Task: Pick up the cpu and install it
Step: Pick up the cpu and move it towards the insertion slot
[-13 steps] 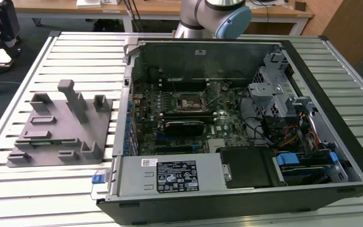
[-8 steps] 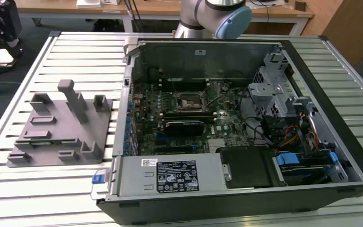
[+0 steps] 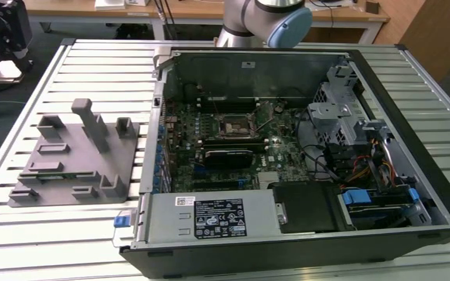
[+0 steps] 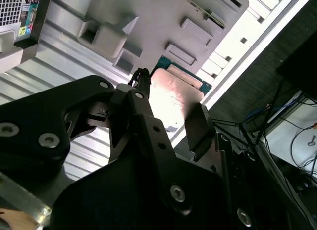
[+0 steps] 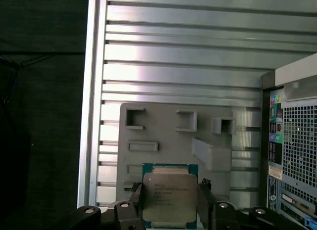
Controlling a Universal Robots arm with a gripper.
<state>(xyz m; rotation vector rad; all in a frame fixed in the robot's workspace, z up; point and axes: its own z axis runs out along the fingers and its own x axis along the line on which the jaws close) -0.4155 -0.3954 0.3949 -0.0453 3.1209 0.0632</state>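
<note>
We log the black two-finger gripper (image 5: pixel 170 193) clamped on the small flat square cpu with the pale silvery metal top (image 5: pixel 168 199), one finger on each of two opposite edges, a grip that holds the chip level and leaves its faces untouched. It hangs above the grey plastic fixture (image 5: pixel 163 136) on the slatted aluminium table (image 5: pixel 173 57), beside the open black computer case (image 3: pixel 412 88). We judge the dark metal-framed motherboard socket (image 3: pixel 233 124) not yet filled.

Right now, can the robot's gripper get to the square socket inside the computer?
Probably yes. The computer case lies open, and the socket faces up with nothing over it. The gripper, shut on the cpu, hangs above the grey fixture beside the case.
</note>
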